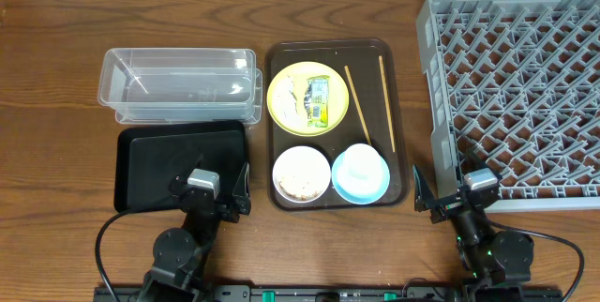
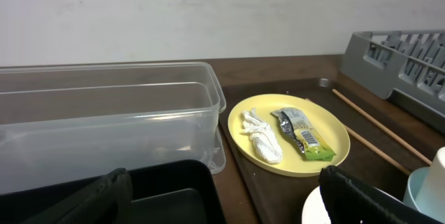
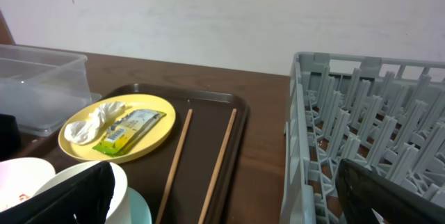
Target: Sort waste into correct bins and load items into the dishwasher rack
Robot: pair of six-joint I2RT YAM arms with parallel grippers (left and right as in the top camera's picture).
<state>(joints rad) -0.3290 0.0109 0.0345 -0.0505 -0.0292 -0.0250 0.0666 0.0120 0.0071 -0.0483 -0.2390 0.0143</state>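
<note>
— Overhead view first: what carries it all?

— A dark brown wood-grain worktop (image 1: pixel 56 86). The wrist views show a plain pale wall (image 2: pixel 208 15) behind it (that is all of the room in sight).

— The bins?

— On the left. The clear tub (image 1: pixel 178 82) is at the far side and the black tray (image 1: pixel 159 166) is just in front of it.

— And the waste?

— The crumpled paper (image 1: pixel 293 96) and the green wrapper (image 1: pixel 320 101) lie side by side on the yellow plate (image 1: pixel 279 110). The plate sits in the far left part of the brown serving tray (image 1: pixel 364 67). The rice grains (image 1: pixel 300 175) are in the white bowl (image 1: pixel 278 166), at the serving tray's near left.

— What else is around?

— The light-blue bowl (image 1: pixel 342 182) is just beside the white bowl. The two chopsticks (image 1: pixel 360 110) lie apart along the serving tray's right half. The dishwasher rack (image 1: pixel 516 86) stands at the far right, apart from the serving tray.

— The arms?

— The left gripper (image 1: pixel 208 188) hovers over the black tray's near right part, its fingers spread wide and empty. The right gripper (image 1: pixel 459 192) sits by the rack's near left corner, also wide apart and holding nothing. The two bowls stand between it and the plate.
</note>
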